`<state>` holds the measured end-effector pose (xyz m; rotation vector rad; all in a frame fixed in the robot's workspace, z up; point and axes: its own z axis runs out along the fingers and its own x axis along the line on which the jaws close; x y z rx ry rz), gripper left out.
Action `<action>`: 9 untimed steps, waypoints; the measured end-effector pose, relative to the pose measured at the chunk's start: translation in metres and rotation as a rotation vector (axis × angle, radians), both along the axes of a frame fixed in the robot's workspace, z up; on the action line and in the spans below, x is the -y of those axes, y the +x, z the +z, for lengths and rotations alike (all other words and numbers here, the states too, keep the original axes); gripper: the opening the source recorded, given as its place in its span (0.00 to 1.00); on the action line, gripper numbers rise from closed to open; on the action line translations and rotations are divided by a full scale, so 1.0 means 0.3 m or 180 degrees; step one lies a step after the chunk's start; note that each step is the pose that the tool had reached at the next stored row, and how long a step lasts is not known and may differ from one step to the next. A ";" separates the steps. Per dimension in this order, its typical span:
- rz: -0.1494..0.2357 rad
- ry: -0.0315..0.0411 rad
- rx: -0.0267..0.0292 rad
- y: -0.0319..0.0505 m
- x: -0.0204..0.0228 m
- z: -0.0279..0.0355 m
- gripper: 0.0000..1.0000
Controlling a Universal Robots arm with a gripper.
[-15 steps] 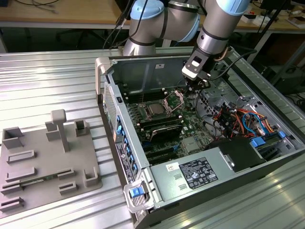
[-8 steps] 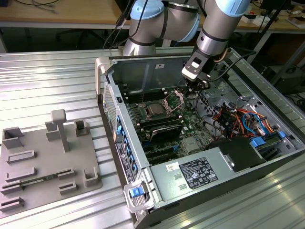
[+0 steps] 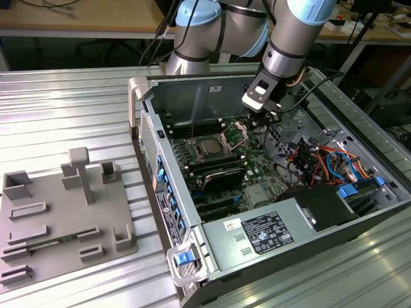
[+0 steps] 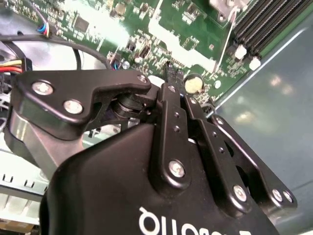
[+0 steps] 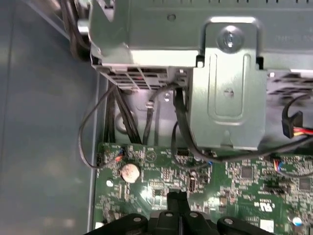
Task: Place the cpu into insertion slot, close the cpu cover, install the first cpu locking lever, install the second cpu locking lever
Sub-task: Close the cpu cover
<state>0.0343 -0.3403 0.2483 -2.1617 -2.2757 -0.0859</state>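
Okay, gripper [image 3: 268,120]: jaws pinched together, empty, just beside cpu cover [image 3: 235,134], on the exterior view's right
cpu [image 3: 209,147]: lying in socket [image 3: 198,142]
cpu cover: tilted up, open

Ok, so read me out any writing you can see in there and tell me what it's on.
Dark label on the grey metal power supply box: print too small to read.
White sticker beside it: too small to read.
White lettering on the black pincer: cut off by the frame, no whole word legible.
Tiny white markings on the green motherboard: unreadable.
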 end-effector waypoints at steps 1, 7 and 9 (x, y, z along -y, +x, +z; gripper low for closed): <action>0.0000 0.0000 0.0000 -0.004 0.001 0.000 0.11; 0.0000 0.0007 0.0000 -0.028 0.004 -0.001 0.11; 0.0000 0.0014 0.0000 -0.041 0.006 -0.001 0.11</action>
